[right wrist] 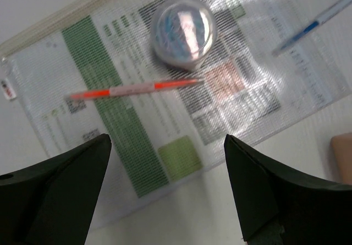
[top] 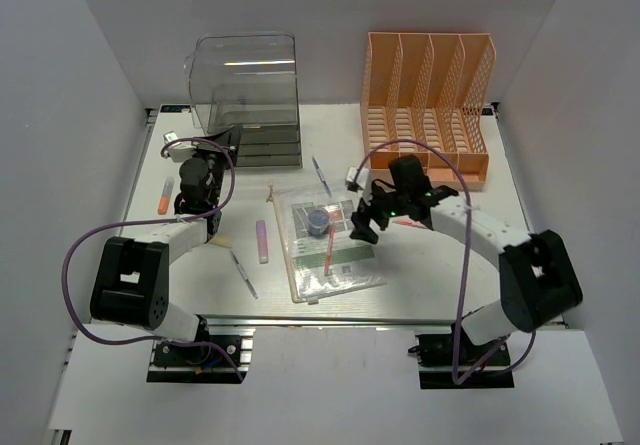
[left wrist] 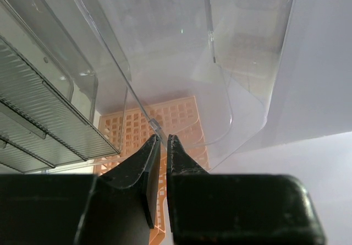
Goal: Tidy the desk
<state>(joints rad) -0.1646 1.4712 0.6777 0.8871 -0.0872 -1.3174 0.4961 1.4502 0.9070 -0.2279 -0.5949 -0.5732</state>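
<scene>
Back edge closed off — clear drawer box [top: 248, 95] left, orange file rack [top: 428, 100] right, narrow gap between. Mid desk [top: 410, 275]: mesh pouch [top: 335, 255] with orange pen [right wrist: 132, 88] and round silvery object [right wrist: 183, 31] on top. Left of it, purple marker [top: 262, 241] and a thin pen [top: 243, 273] — bare tabletop front right, room to pass.

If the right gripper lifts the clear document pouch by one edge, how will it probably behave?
The pouch looks thin and flat, so it will probably sag. The round shiny object and orange pen seem to rest on it and could roll off. Its glossy plastic may slip.
</scene>
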